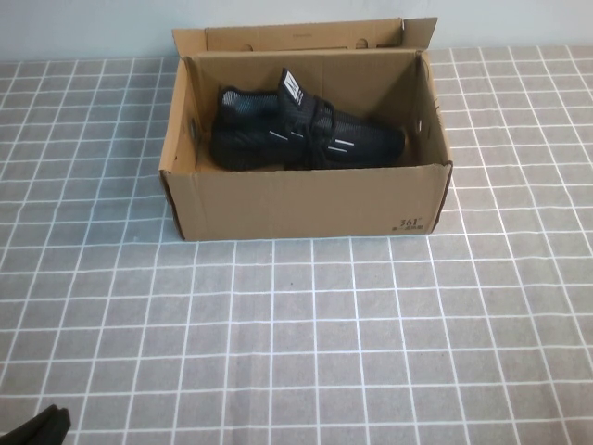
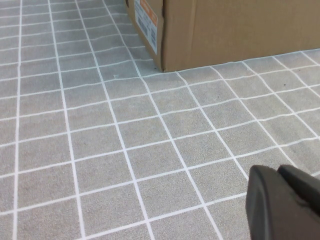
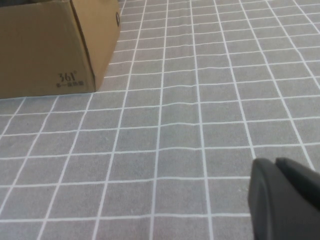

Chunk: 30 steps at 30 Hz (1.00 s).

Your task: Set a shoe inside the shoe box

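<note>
The shoe (image 1: 301,130) lies inside the shoe box (image 1: 306,202), well apart from both tools. Left tool (image 2: 282,205) and right tool (image 3: 285,200), each clenched and holding nothing, hover low over the bench (image 1: 306,343) in front of the shoe box.

Shoes: you have one, the shoe (image 1: 301,134), a black sneaker lying inside the box.
Boxes: you have one, the shoe box (image 1: 306,199), brown cardboard, open at the top.
Box labels: one white and orange sticker (image 2: 148,22) on the box's end wall, which you see from the left wrist.
Box prints: one small dark mark (image 3: 69,79) at a lower front corner.
Grippers: you get two, the left gripper (image 2: 285,202) and the right gripper (image 3: 282,197), each shown by its own wrist camera, and one also at the bottom left of the high view.
Table covers: one grey gridded cloth (image 1: 306,343) under everything.
</note>
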Each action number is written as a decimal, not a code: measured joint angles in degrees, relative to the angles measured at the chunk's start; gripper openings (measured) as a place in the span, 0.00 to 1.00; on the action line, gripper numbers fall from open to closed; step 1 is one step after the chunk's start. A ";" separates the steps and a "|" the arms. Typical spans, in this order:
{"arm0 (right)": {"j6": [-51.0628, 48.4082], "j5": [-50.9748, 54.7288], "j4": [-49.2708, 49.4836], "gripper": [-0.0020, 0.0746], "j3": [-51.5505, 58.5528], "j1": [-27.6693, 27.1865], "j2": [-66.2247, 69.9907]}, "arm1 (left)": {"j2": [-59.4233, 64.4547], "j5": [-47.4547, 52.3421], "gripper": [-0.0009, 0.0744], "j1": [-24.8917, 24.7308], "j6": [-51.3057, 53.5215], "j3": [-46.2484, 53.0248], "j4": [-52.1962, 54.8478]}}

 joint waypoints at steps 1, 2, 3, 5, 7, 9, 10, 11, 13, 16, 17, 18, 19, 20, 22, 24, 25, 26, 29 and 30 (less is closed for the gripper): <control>0.00 0.00 0.00 0.00 0.00 0.00 0.00 | 0.00 0.00 0.01 0.00 0.00 0.00 0.00; 0.00 0.00 0.00 0.00 0.00 0.00 0.00 | 0.00 0.00 0.01 0.00 0.03 0.00 0.00; 0.00 0.00 0.00 0.01 0.00 0.00 0.00 | 0.00 0.00 0.01 0.00 0.03 0.00 0.00; 0.00 0.00 0.00 0.01 0.00 0.00 0.00 | 0.00 0.00 0.01 0.00 0.03 0.00 0.00; 0.00 0.09 0.00 0.00 0.00 0.00 0.00 | 0.00 0.00 0.01 0.00 0.03 0.00 0.00; 0.00 0.09 0.00 0.00 0.00 0.00 0.00 | 0.00 0.00 0.01 0.00 0.03 0.00 0.00; 0.00 0.09 0.00 0.00 0.00 0.00 0.00 | 0.00 0.00 0.01 0.00 0.03 0.00 0.00; 0.00 0.09 0.00 0.01 0.00 0.00 0.00 | 0.00 0.00 0.01 0.00 0.03 0.00 0.00; 0.00 0.09 0.00 0.00 0.00 0.00 0.00 | 0.00 0.00 0.01 0.00 0.03 0.00 0.00; 0.00 0.09 0.00 0.01 0.00 -0.50 0.00 | 0.00 0.00 0.01 0.00 0.03 0.00 0.00; 0.00 0.09 0.00 0.00 0.00 -0.50 0.00 | 0.00 0.00 0.01 0.00 0.03 0.00 0.11; 0.00 0.09 0.00 0.01 0.00 -0.50 0.00 | 0.00 0.00 0.01 0.00 0.03 0.00 0.21; 0.00 0.09 0.00 0.01 0.00 -0.50 0.00 | 0.00 0.00 0.01 0.00 0.03 0.00 0.84; 0.00 0.09 0.00 0.01 0.00 -0.50 0.00 | 0.00 -0.26 0.01 0.11 0.03 0.00 1.86; 0.00 0.09 0.00 0.00 0.00 -0.50 0.00 | 0.00 -2.32 0.01 1.26 0.13 0.00 2.70; 0.00 0.09 0.00 0.01 0.00 -0.50 0.00 | -0.13 -5.28 0.01 3.83 0.01 0.00 2.70; 0.00 0.09 0.00 0.00 0.00 -0.50 0.00 | -0.50 -6.83 0.01 5.62 -0.63 0.00 2.70; 0.00 0.09 0.00 0.01 0.00 -0.50 0.00 | -1.26 -7.88 0.01 7.40 -1.43 0.00 2.70; 0.00 0.09 -0.05 0.00 0.00 -0.50 0.00 | -4.81 -7.60 0.01 11.34 -3.77 0.00 2.70; 0.00 0.09 -0.05 0.00 0.00 -0.50 0.00 | -5.82 -6.93 0.01 11.86 -4.01 0.00 2.70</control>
